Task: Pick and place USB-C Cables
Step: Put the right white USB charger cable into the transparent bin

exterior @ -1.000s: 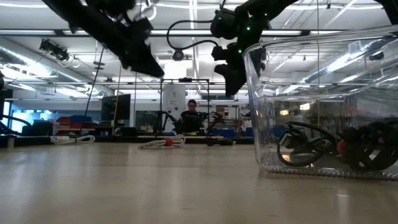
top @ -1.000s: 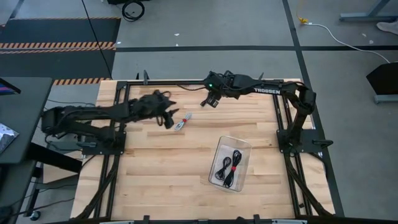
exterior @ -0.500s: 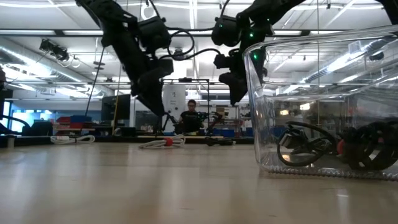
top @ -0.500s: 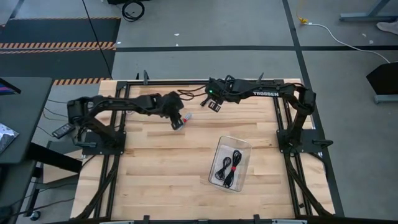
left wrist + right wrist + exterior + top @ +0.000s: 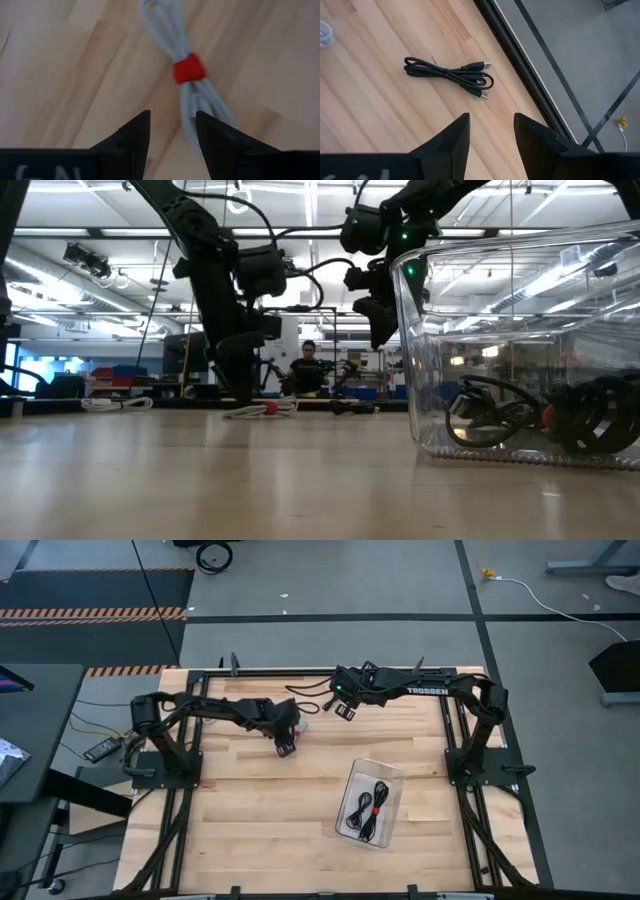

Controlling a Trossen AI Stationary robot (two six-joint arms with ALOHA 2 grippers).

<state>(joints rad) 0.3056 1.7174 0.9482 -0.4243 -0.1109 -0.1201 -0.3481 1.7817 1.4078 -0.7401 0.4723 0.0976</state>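
The left claw [image 5: 171, 131] hangs low over the white cable [image 5: 189, 85], a pale bundle pinched in the middle by a red band [image 5: 189, 68], lying on the tabletop [image 5: 250, 810] toward the far side, left of centre. Its jaws stand apart with nothing between them. From the wrist view the bundle sits a little off to one finger's side, with the band ahead of the tips, not between them. I'd say the thing to get right is centring: shift so both fingers straddle the strands near the band, where they are gathered tightest, then go down until the tips almost meet the wood before closing. Closing from here risks catching only a loop.

The right claw [image 5: 490, 132] waits, also spread and holding nothing, above a black cable [image 5: 449, 76] near the tabletop's far edge.

The clear bin [image 5: 392, 776] sits nearer, right of centre, with black bundles [image 5: 366, 808] already inside, one with a red tie. The carry should be lifted high enough to clear its wall.
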